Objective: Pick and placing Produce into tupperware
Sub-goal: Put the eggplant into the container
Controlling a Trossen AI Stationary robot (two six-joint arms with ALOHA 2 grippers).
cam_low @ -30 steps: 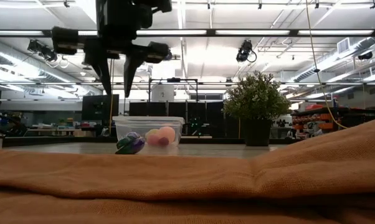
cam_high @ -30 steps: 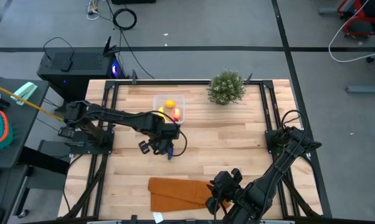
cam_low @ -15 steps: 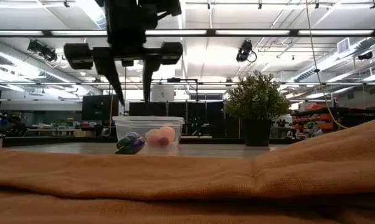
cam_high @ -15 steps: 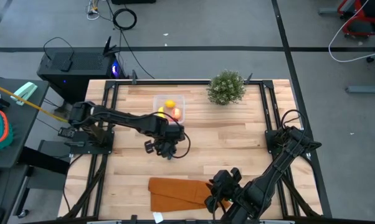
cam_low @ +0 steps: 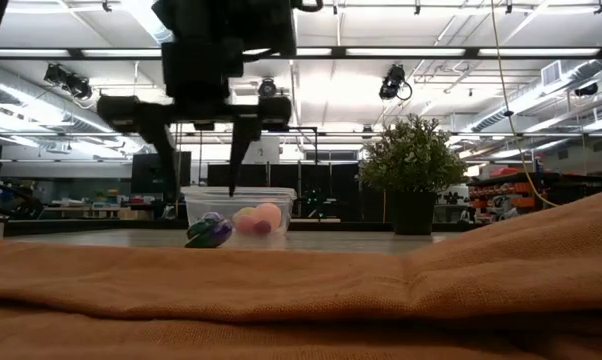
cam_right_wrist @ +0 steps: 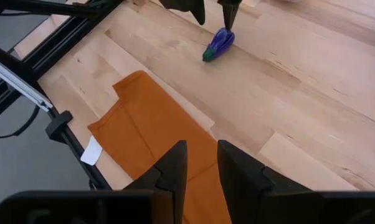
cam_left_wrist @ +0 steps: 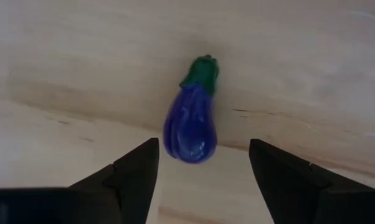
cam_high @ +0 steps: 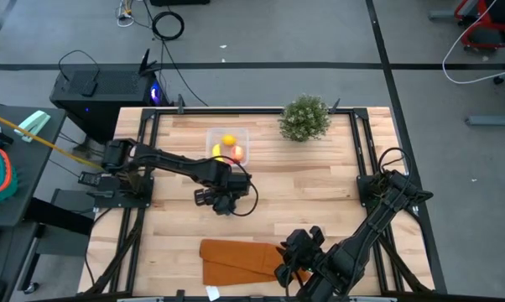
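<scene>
A dark purple toy eggplant (cam_left_wrist: 190, 123) with a green cap lies on its side on the wooden table, in front of the clear tupperware (cam_low: 239, 208). My left gripper (cam_left_wrist: 203, 163) hangs open above it, one finger on each side, touching nothing. In the low view the left gripper (cam_low: 201, 170) has its fingertips above the eggplant (cam_low: 209, 233). The tupperware (cam_high: 212, 136) holds a yellow lemon (cam_high: 228, 140), a red-peach fruit (cam_high: 237, 153) and a yellow banana (cam_high: 216, 150). My right gripper (cam_right_wrist: 203, 155) waits at the table's near edge over the orange cloth, with a narrow gap between its fingers.
A green bushy plant (cam_high: 304, 117) in a dark pot stands at the far edge, right of the tupperware. A folded orange-brown cloth (cam_high: 236, 260) lies at the near edge and fills the low view's foreground (cam_low: 301, 300). Black frame rails (cam_high: 360, 151) run along the table's sides.
My left gripper has moved a little toward the table's right and come down over the eggplant, staying open. The eggplant and the fruits in the tupperware have kept their places.
</scene>
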